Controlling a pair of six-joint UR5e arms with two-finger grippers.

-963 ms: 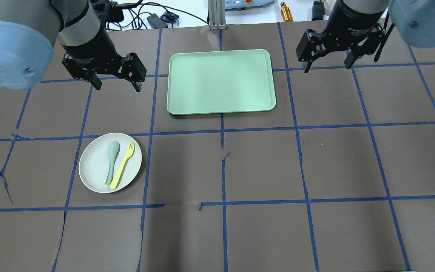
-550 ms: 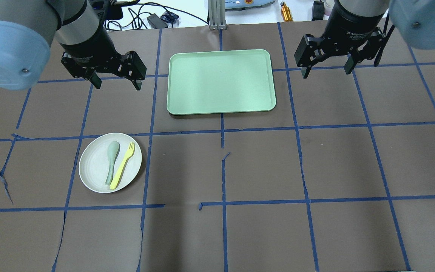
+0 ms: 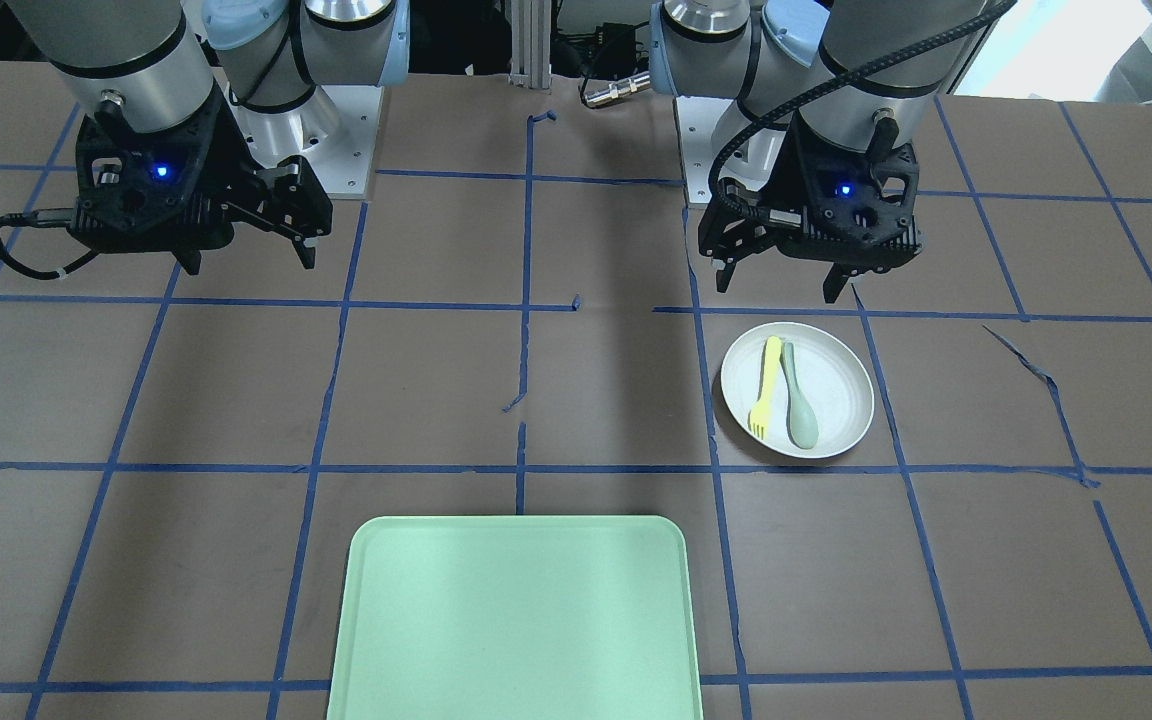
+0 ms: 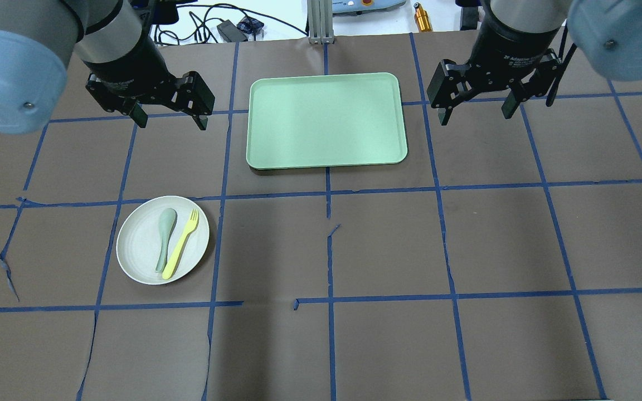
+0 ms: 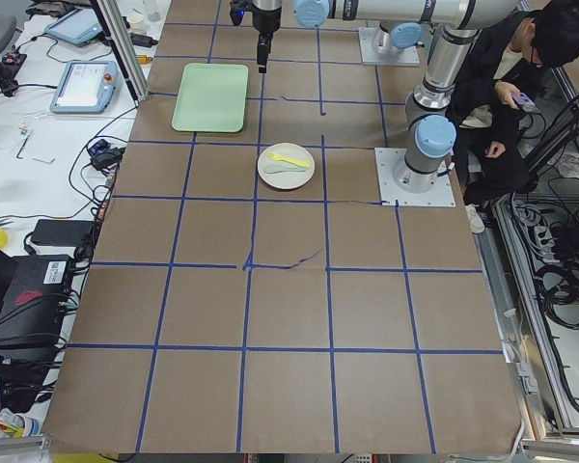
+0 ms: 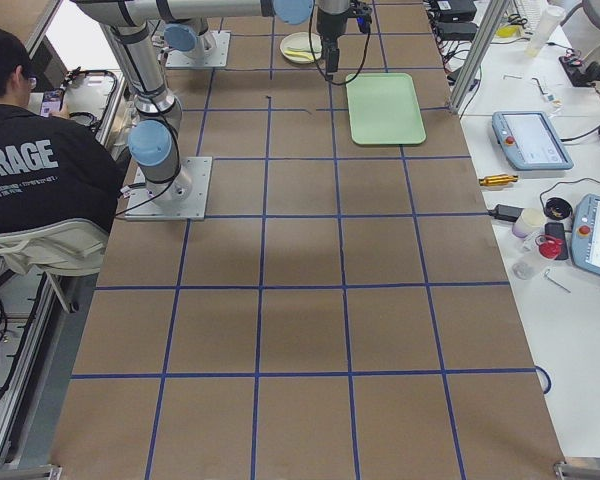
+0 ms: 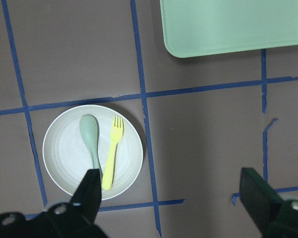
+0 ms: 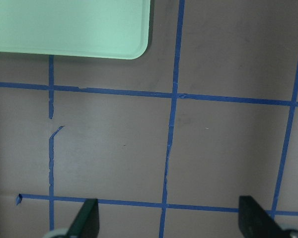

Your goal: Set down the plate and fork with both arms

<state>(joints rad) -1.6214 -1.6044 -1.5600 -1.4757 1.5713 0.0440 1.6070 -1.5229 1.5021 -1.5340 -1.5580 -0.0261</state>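
The round off-white shallow plate sat flat on the brown-paper worktop with its blue tape grid, on the left side and nearer the robot than the rectangular mint-green tray. In it lay the slim pale-yellow plastic fork, just right of a grey-green spoon. The left arm's black end effector hung left of the tray, spread wide and empty, and the right end effector hung right of the tray, likewise wide and empty.
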